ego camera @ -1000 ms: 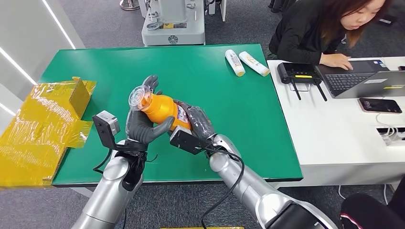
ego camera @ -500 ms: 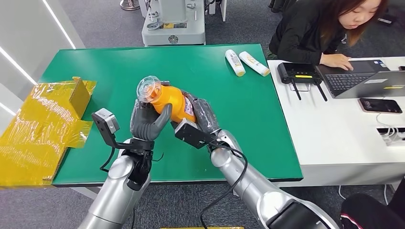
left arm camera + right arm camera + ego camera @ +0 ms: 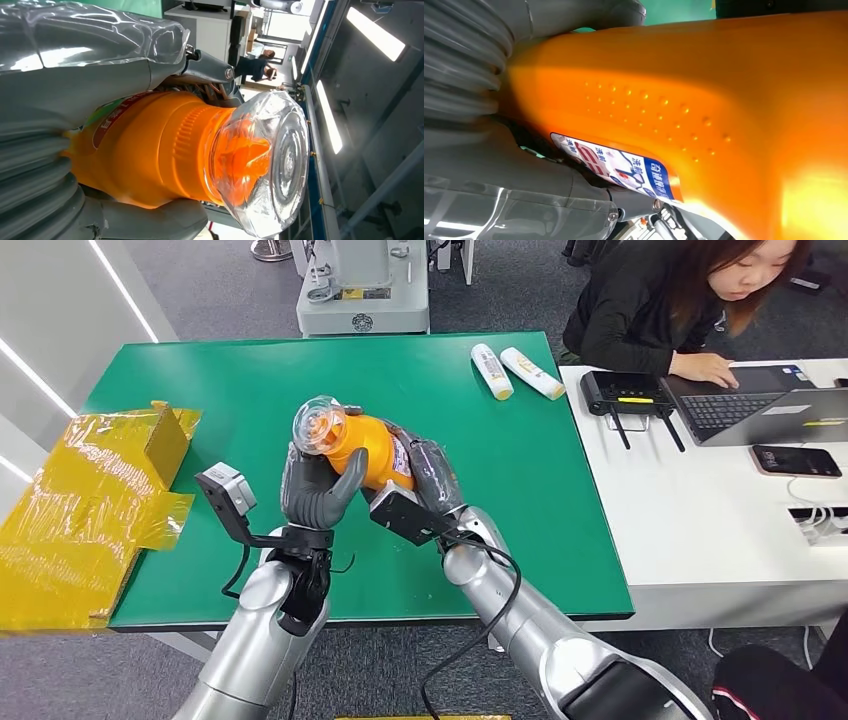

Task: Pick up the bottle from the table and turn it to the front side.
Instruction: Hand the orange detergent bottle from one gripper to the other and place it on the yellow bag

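Observation:
An orange bottle with a clear faceted cap is held in the air over the green table, both hands on it. My left hand grips its neck end, thumb wrapped under the shoulder. My right hand holds the lower body, where a blue and white label shows. The bottle is tilted, cap pointing up and to the left. In the left wrist view the orange bottle and its clear cap sit close between thumb and fingers.
Two white tubes lie at the table's far right. A yellow wrapped carton sits at the left edge. A person works at a laptop on the white desk to the right, beside a black router and a phone.
Both hands have carried the bottle up and slightly to the right.

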Robot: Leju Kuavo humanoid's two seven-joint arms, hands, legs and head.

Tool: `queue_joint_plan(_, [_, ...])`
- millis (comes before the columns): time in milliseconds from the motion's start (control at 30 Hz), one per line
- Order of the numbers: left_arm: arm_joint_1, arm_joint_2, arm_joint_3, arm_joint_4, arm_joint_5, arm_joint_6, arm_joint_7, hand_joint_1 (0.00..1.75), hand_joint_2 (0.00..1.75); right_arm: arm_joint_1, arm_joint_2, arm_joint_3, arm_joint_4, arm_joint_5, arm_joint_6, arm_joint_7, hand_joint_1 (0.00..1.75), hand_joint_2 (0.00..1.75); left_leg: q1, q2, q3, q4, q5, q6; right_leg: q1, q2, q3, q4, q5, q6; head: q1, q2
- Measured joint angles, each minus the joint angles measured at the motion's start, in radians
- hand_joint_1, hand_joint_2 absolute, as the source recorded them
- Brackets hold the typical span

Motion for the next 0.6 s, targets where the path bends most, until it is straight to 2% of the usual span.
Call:
queue_joint_plan(33, [-0.001,-0.001,0.0,0.002,-0.002,0.0,-0.003,1.75,1.75,0.0,0.0,-0.001,0.0,0.0,0.001,-0.001,1.59,1.75,0.0,0.0,0.0,0.0,0.0,0.0,0.0,0.0,0.0,0.0,0.0,0.0,0.0,0.0])
queue_joint_plan(133, [-0.003,-0.006,0.0,0.009,-0.016,0.003,-0.018,1.75,1.75,0.0,0.001,-0.004,0.0,0.001,0.011,-0.011,0.28,1.75,0.0,0.0,0.0,0.0,0.0,0.0,0.0,0.0,0.0,0.0,0.0,0.0,0.0,0.0])
queue_joint_plan(167, [-0.004,-0.007,-0.001,0.011,-0.026,0.007,-0.025,1.75,1.75,-0.001,0.002,-0.005,0.0,0.0,0.019,-0.016,0.0,1.75,0.0,0.0,0.0,0.0,0.0,0.0,0.0,0.0,0.0,0.0,0.0,0.0,0.0,0.0])
queue_joint_plan(600, [-0.004,-0.007,-0.014,0.03,-0.1,0.043,-0.06,1.75,1.75,0.002,0.01,-0.042,-0.009,-0.02,0.076,-0.042,0.0,1.75,0.0,0.0,0.0,0.0,0.0,0.0,0.0,0.0,0.0,0.0,0.0,0.0,0.0,0.0])
